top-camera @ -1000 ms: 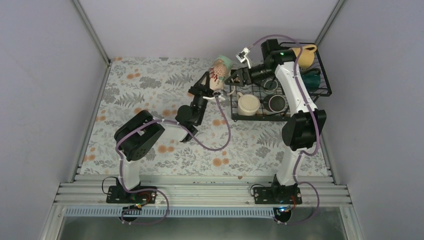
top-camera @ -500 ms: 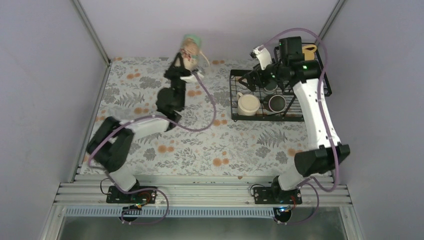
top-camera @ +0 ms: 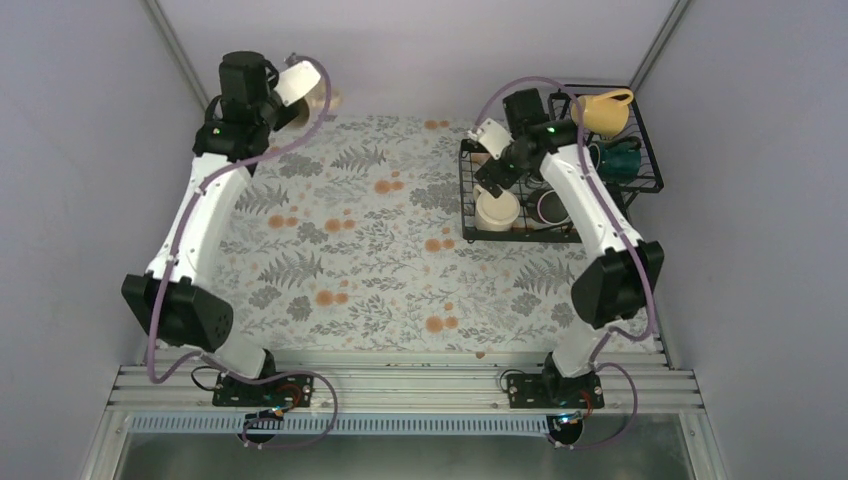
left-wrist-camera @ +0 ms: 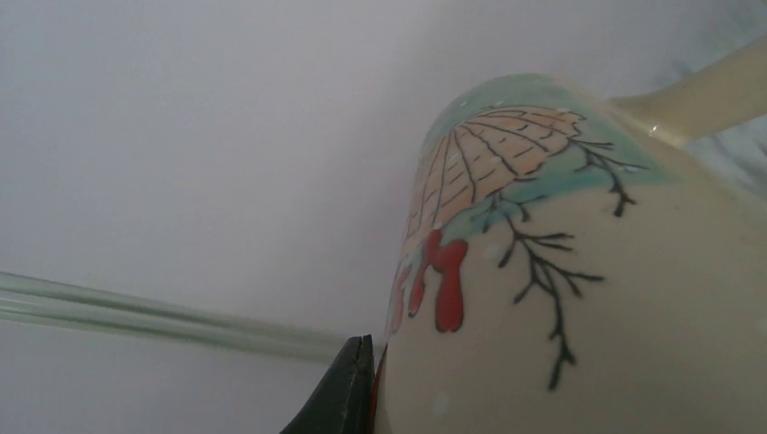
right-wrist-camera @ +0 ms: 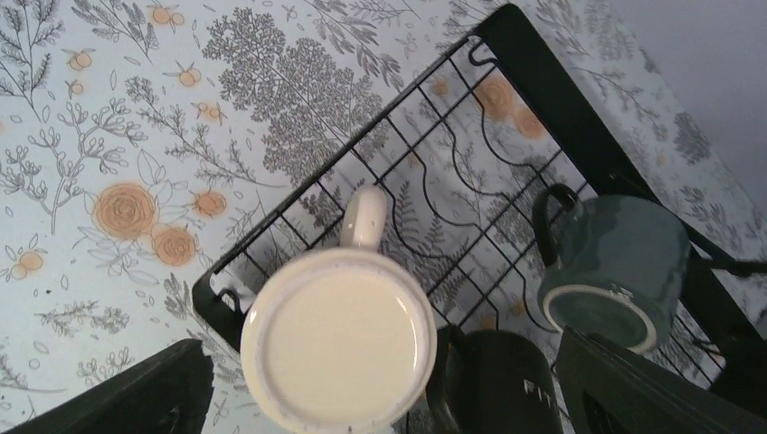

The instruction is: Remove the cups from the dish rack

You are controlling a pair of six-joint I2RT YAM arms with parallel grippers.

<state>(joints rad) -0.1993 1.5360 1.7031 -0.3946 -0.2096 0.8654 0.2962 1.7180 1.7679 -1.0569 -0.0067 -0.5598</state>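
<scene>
My left gripper (left-wrist-camera: pixel 375 384) is shut on the wall of a cream cup with a leaf print (left-wrist-camera: pixel 561 298), held high at the table's far left corner (top-camera: pixel 328 97). Only one dark finger (left-wrist-camera: pixel 348 393) shows. My right gripper (right-wrist-camera: pixel 389 398) hangs open over the black wire dish rack (right-wrist-camera: pixel 534 81), its fingers either side of a plain cream cup (right-wrist-camera: pixel 339 334) and apart from it. A black cup (right-wrist-camera: pixel 493 384) and a grey-green cup (right-wrist-camera: pixel 615 267) on its side lie beside it. The rack's raised tier holds a yellow cup (top-camera: pixel 605 108) and a teal cup (top-camera: pixel 622 160).
The rack (top-camera: pixel 520 235) stands at the table's right, close to the right wall. A floral cloth (top-camera: pixel 380 250) covers the table between the arms. The back wall and a corner post (top-camera: pixel 180 60) stand right behind my left gripper.
My left arm has swung the printed cup from beside the rack to the far left corner. My right gripper has opened wide and shifted over the plain cream cup.
</scene>
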